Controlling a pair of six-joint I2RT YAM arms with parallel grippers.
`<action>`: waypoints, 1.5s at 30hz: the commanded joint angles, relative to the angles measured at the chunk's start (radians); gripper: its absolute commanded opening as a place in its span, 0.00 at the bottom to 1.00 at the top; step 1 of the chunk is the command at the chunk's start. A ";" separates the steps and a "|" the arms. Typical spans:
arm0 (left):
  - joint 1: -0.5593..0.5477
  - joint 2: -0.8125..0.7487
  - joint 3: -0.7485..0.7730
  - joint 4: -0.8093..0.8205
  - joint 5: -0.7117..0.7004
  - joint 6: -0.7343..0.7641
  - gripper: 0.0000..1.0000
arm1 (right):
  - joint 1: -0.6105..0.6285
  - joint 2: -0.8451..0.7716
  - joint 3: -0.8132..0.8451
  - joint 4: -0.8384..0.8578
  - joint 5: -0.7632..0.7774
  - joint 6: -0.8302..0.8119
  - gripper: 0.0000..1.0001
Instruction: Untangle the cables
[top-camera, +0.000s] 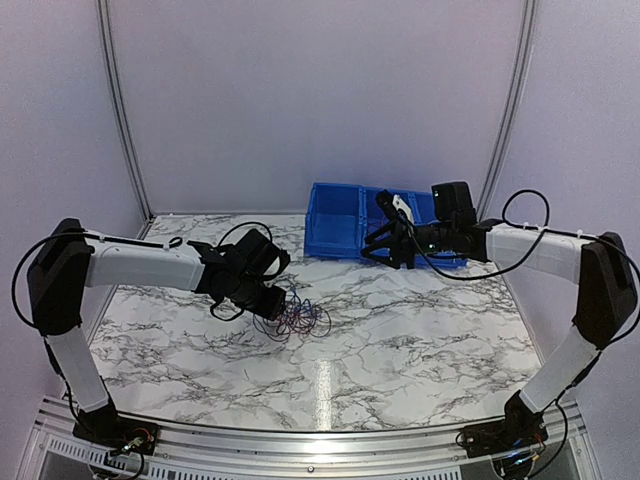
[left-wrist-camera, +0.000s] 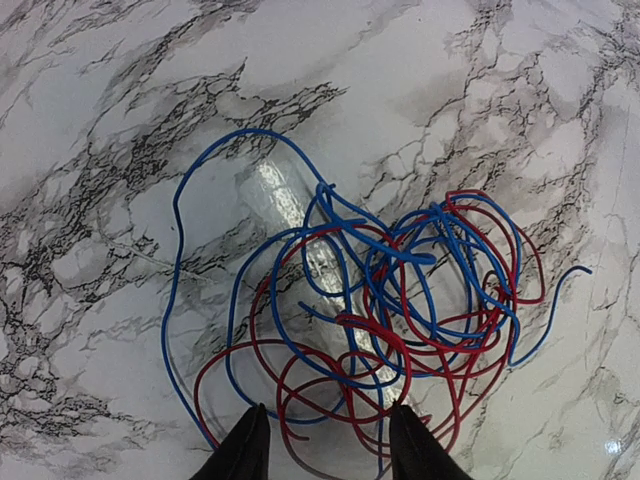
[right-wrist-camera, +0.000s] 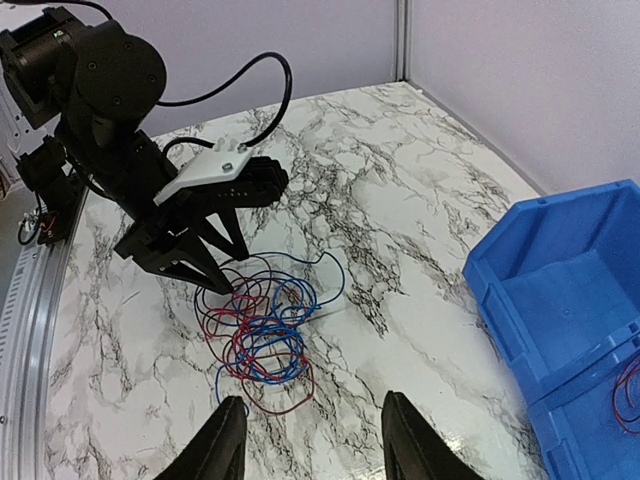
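Note:
The cables (left-wrist-camera: 400, 300) lie in one tangle of thin red and blue loops on the marble table; they also show in the top view (top-camera: 300, 320) and the right wrist view (right-wrist-camera: 260, 335). My left gripper (left-wrist-camera: 330, 445) is just above the tangle's back left edge, open, its two dark fingertips (left-wrist-camera: 250, 445) on either side of some red loops. In the top view that left gripper (top-camera: 278, 303) sits at the tangle's left side. My right gripper (right-wrist-camera: 315, 445) hangs open and empty above the table, well clear of the tangle, by the blue bin (top-camera: 335, 235).
The blue bin (right-wrist-camera: 570, 290) stands at the back right, with a bit of red and blue wire (right-wrist-camera: 630, 390) in its near compartment. A shiny strip (left-wrist-camera: 285, 200) of reflected light lies under the tangle. The left arm's black body (right-wrist-camera: 110, 110) looms over the far side of the tangle.

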 joint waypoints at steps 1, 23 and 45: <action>-0.007 0.026 0.035 -0.018 -0.012 0.012 0.41 | 0.003 -0.036 0.045 -0.017 -0.021 -0.024 0.46; -0.024 0.038 0.067 0.000 -0.002 0.028 0.50 | 0.006 -0.047 0.053 -0.044 -0.020 -0.051 0.47; -0.036 0.022 0.049 0.076 -0.025 0.075 0.45 | 0.011 -0.043 0.054 -0.053 -0.029 -0.061 0.47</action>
